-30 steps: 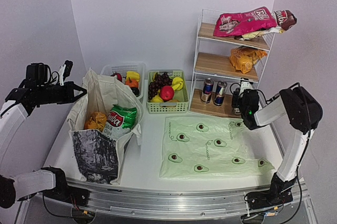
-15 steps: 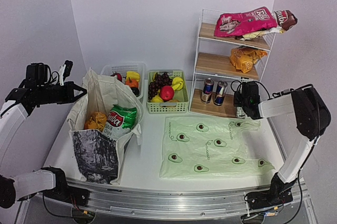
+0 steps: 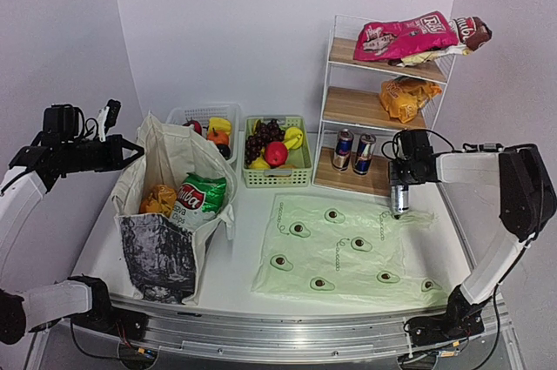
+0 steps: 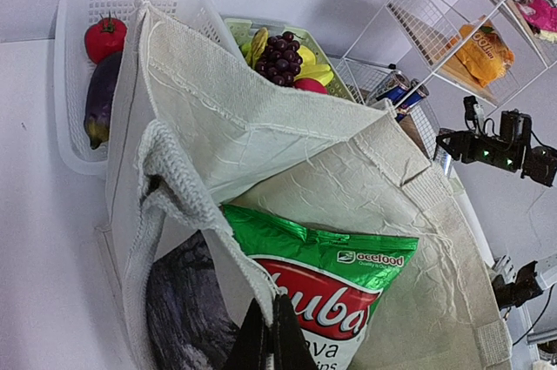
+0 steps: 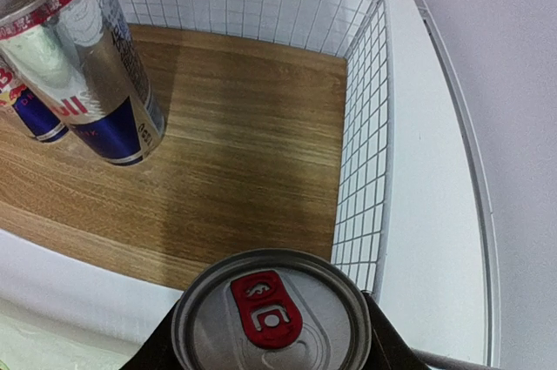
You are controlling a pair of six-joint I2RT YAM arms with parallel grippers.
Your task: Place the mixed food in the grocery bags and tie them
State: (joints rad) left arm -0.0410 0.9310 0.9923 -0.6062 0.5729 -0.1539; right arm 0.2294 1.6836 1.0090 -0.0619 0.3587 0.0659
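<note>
My left gripper (image 3: 132, 151) is shut on the rim of the beige canvas tote (image 3: 165, 244) and holds it open; the pinch shows in the left wrist view (image 4: 270, 328). Inside the tote lie a green-white snack packet (image 3: 201, 197) and an orange packet (image 3: 157, 200). My right gripper (image 3: 400, 185) is shut on a drink can (image 3: 399, 200), upright over the far right corner of the flat avocado-printed bag (image 3: 339, 252). The right wrist view shows the can's top (image 5: 271, 318) between my fingers, just in front of the rack's bottom shelf.
A green basket (image 3: 277, 177) holds grapes, an apple and bananas. A white basket (image 3: 198, 111) stands behind the tote. The wire rack (image 3: 376, 104) has two cans (image 3: 353, 151) on its bottom shelf, an orange packet (image 3: 404, 97) in the middle and a pink packet (image 3: 409, 35) on top.
My right gripper has drawn the can out of the bottom shelf, forward and down over the avocado bag's corner. The avocado bag has shifted a little toward the front left. The left arm has not moved.
</note>
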